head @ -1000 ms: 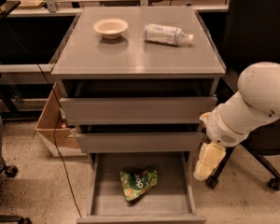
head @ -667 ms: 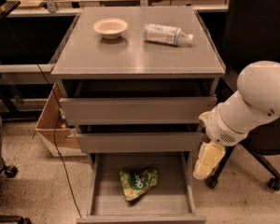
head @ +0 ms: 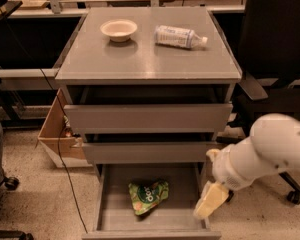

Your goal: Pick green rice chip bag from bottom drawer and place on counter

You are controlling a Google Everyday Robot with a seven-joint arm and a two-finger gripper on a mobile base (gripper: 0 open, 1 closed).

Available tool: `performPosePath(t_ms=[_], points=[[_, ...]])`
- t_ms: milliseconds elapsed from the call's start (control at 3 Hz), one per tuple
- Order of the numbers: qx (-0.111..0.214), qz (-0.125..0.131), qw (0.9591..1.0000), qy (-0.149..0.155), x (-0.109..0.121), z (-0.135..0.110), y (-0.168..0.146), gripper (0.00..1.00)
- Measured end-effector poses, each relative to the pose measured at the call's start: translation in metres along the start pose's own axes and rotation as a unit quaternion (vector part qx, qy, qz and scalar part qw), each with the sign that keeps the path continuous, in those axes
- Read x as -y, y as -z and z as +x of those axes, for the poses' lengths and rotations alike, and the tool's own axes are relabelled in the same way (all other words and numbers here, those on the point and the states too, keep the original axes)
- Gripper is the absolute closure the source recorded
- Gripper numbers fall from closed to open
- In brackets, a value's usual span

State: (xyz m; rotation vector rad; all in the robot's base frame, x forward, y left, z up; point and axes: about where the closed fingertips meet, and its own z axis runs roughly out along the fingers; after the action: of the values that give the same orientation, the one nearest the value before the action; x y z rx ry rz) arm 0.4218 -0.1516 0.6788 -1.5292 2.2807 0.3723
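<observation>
The green rice chip bag [head: 149, 196] lies crumpled on the floor of the open bottom drawer [head: 115, 218], near its middle front. The grey counter [head: 145, 59] is the cabinet's top. My gripper [head: 210, 201], cream-yellow at the end of a white arm, hangs at the drawer's right front corner. It is to the right of the bag, with a gap between them, and holds nothing that I can see.
A cream bowl [head: 119, 29] and a clear bottle [head: 179, 36] lying on its side sit on the counter's back half. The two upper drawers stand slightly open. A cardboard box [head: 54, 129] is left of the cabinet and a black office chair [head: 275, 44] is to its right.
My gripper has moved down and a little left, from beside the middle drawer to the bottom drawer's right front corner. The bag has not moved.
</observation>
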Motion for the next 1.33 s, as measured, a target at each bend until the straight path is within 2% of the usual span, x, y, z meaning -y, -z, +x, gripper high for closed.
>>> performPosePath(t_ms=[333,667,1000,1333], points=[[0.03,-0.03,0.999,-0.017,-0.024,0.022,-0.082,0.0],[0.066,-0.046,0.9964,-0.024,-0.025,0.023,-0.161,0.0],[0.103,-0.071,0.9915,-0.036,-0.025,0.011,-0.247,0.0],[0.103,-0.07,0.9916,-0.036,-0.025,0.011,-0.246,0.0]])
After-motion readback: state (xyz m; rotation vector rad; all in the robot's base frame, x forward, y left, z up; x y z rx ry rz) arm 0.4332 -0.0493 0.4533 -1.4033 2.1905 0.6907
